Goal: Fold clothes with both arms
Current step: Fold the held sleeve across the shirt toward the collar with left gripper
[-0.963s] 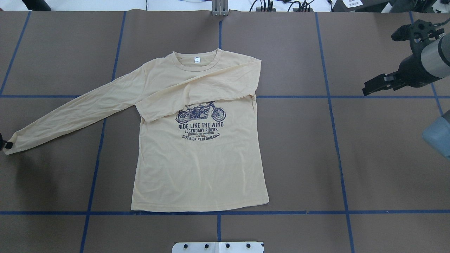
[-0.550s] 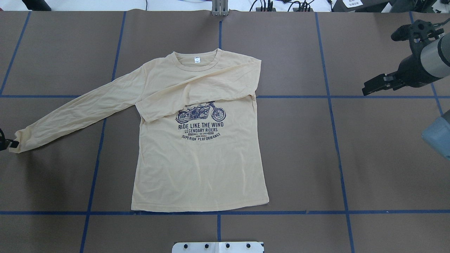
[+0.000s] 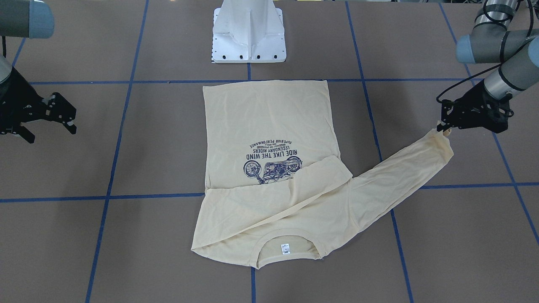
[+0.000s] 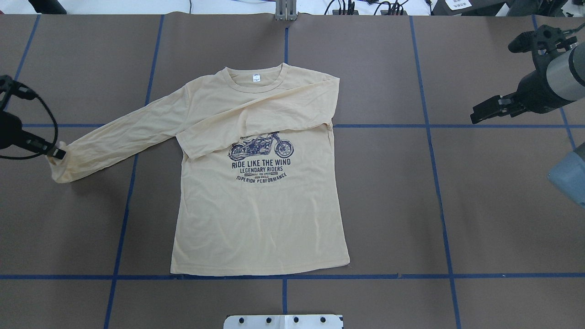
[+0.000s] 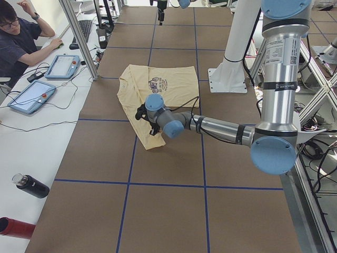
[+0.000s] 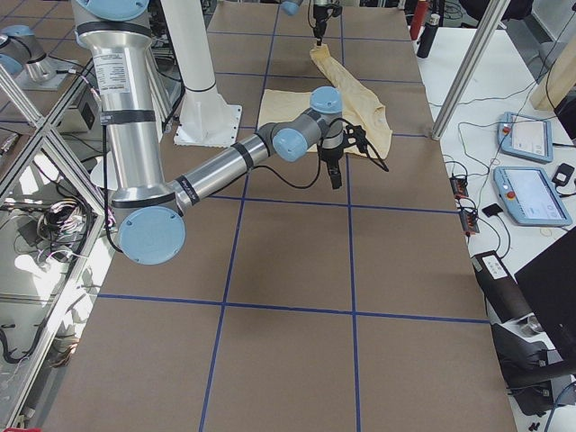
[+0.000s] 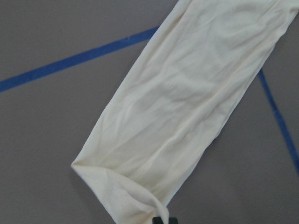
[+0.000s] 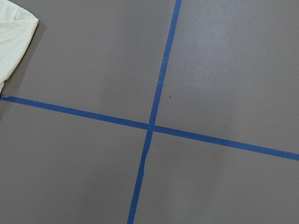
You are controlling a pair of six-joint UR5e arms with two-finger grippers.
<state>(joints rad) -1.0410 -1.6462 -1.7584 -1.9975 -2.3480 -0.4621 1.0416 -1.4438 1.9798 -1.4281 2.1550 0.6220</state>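
Observation:
The pale cream-yellow T-shirt (image 4: 260,219) lies flat and print-up on the brown table; it also shows in the front view (image 3: 269,118). One sleeve is folded across the chest. The other sleeve (image 4: 123,135) stretches out to the robot's left. My left gripper (image 4: 57,153) is shut on that sleeve's cuff and holds it slightly off the table, as the front view (image 3: 442,128) shows. The left wrist view shows the sleeve (image 7: 187,107) hanging from the fingers. My right gripper (image 4: 477,116) is open and empty, well off the shirt's right side (image 3: 48,132).
The white pedestal base (image 3: 248,33) stands at the robot's edge of the table. Blue tape lines (image 4: 429,137) grid the brown surface. An operator (image 5: 21,37), tablets (image 5: 31,95) and a black bottle (image 5: 31,185) are at the far side.
My left gripper has come in from the left edge, carrying the cuff toward the shirt and farther from the robot. The sleeve end has lifted and bunched. The right arm has barely moved.

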